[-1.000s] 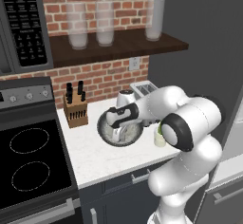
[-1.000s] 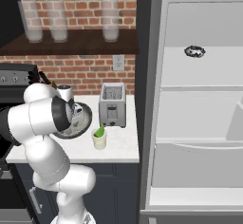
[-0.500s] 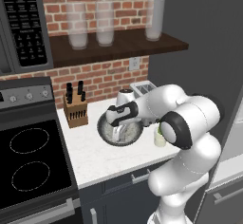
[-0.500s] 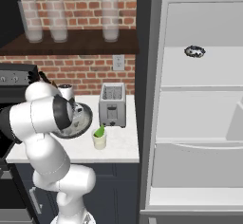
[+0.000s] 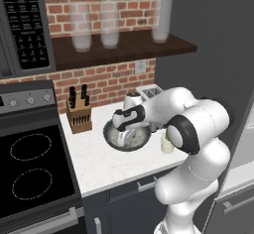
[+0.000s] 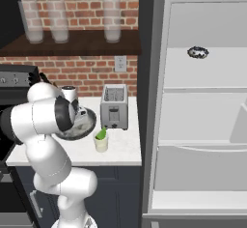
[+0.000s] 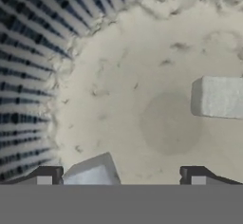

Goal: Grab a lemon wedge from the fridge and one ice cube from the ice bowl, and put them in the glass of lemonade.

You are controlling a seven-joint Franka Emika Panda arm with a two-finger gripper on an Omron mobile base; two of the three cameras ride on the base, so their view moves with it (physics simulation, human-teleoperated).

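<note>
Hardly anything had shifted since the earlier frames: the gripper (image 7: 121,173) stayed low in the ice bowl (image 5: 126,136), jaws spread a touch wider, holding nothing.

One ice cube (image 7: 92,173) lay between the tips toward the left one; another cube (image 7: 219,97) sat ahead and right. On the counter (image 5: 106,166), the glass (image 6: 101,141) held the wedge (image 6: 101,134); the fridge (image 6: 202,106) stood open.

Base views flank the ice bowl (image 5: 127,137); hand view peers closely inside.
</note>
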